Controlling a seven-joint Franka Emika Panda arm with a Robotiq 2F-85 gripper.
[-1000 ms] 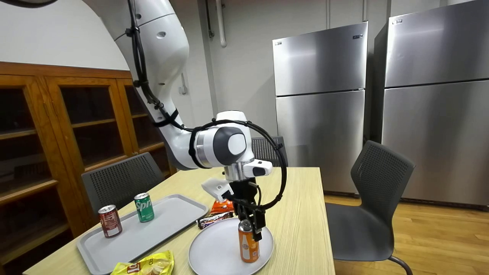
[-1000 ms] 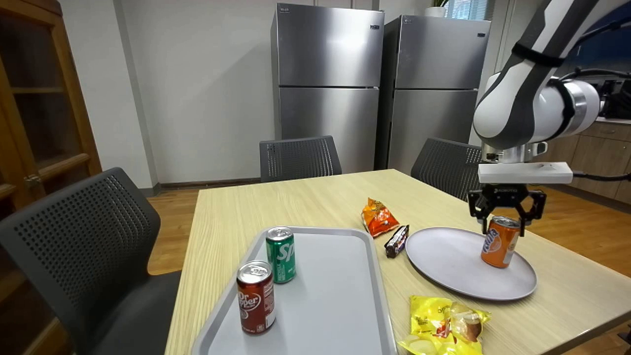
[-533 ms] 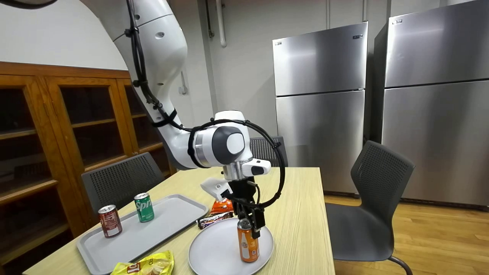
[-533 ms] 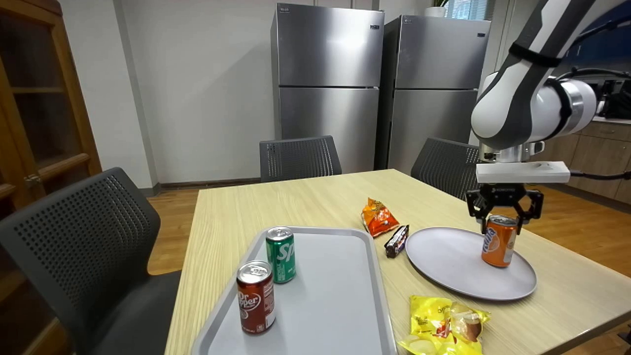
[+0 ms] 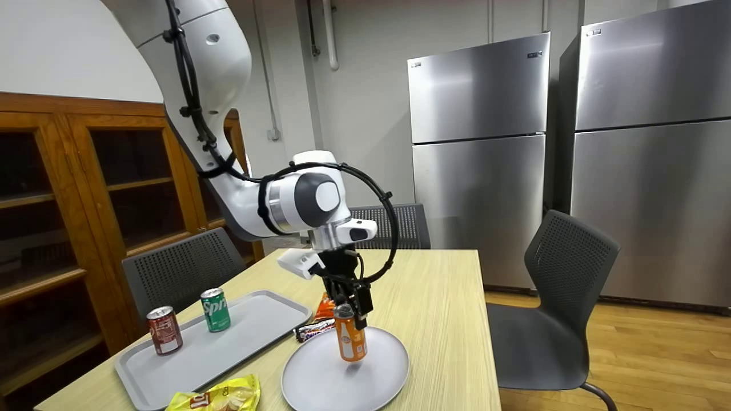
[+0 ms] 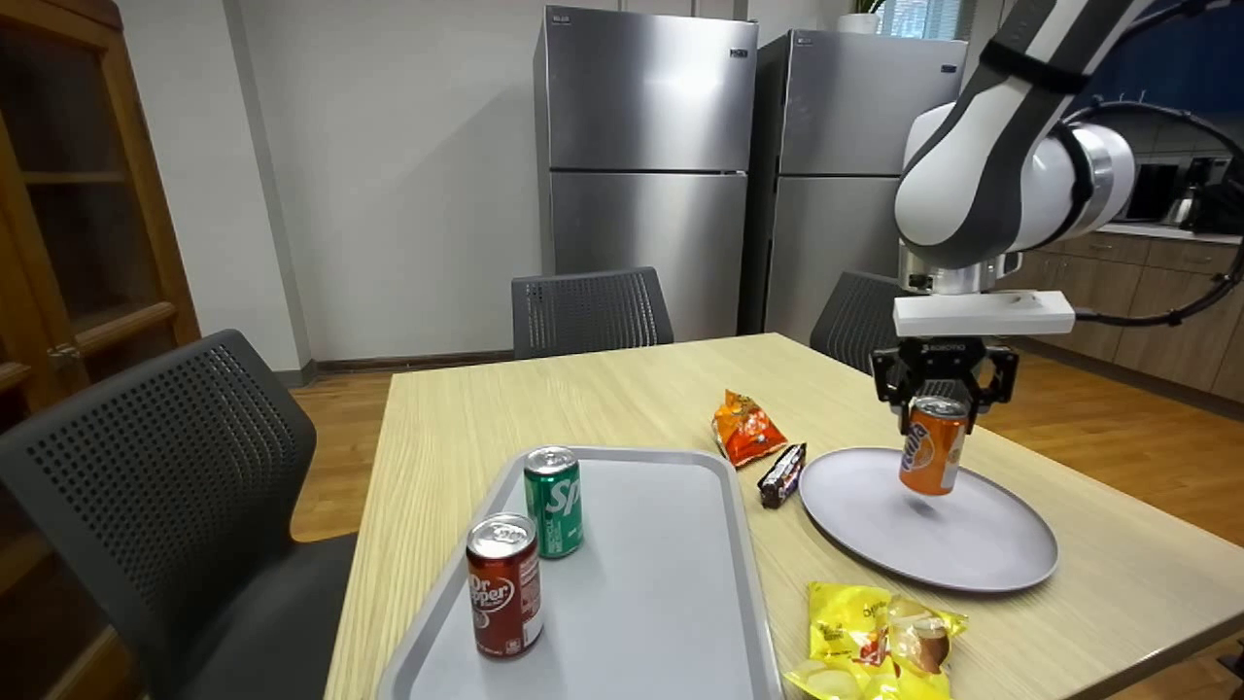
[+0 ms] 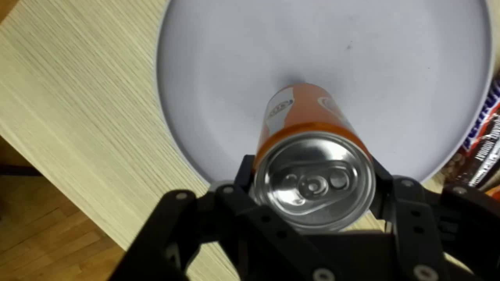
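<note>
Over pale wood-grain surface, claw pinches Fanta can near its top: likely slick, dentable, weighty, best gripped mid-body.

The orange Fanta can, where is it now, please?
In an exterior view, on the right, the orange Fanta can hangs in the gripper, clear of the grey plate below.

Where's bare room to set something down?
Free: tray, half nearer the plate, beside Sprite can and Dr Pepper can; table between tray and far chair. Crowded: around the gap between tray and plate (candy bar, orange bag, yellow bag); gripper holds Fanta can above plate.
</note>
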